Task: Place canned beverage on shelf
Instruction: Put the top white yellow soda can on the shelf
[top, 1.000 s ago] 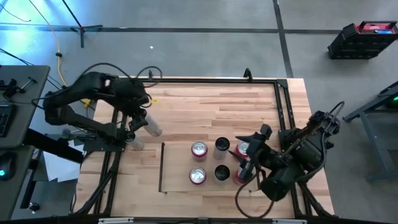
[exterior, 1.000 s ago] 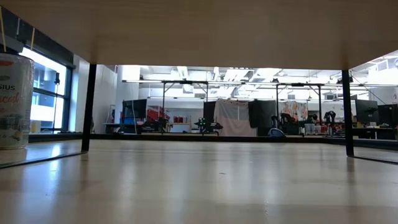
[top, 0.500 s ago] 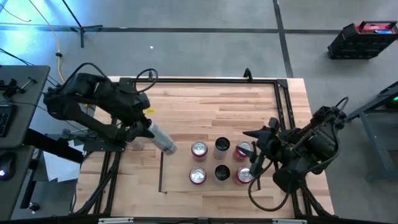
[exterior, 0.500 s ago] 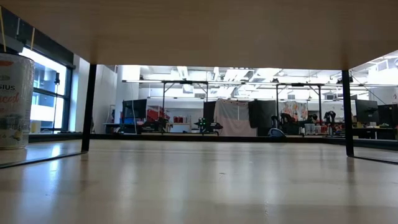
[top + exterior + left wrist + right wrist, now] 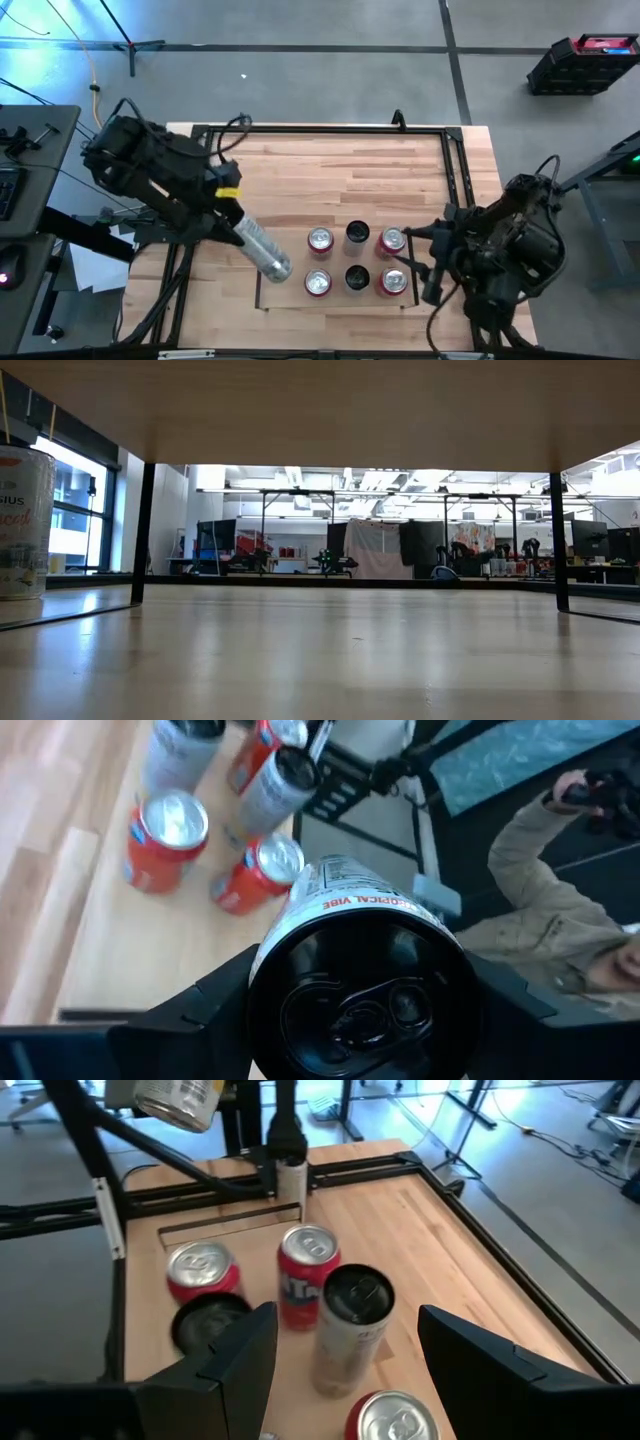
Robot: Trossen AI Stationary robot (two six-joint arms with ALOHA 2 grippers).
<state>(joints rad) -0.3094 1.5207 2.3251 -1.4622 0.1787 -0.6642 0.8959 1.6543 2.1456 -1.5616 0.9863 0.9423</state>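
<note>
We see the left tool closed around the top end of a tilted silver can over the shelf's left edge, probably light, stiff and slippery, better held mid-body, while the right tool waits open and empty at the tabletop's right edge.

I am looking out over a grey concrete floor crossed by dark seams, a black crate sitting on it. Across the room, ceiling lights are glowing and tall windows are letting daylight in.
</note>
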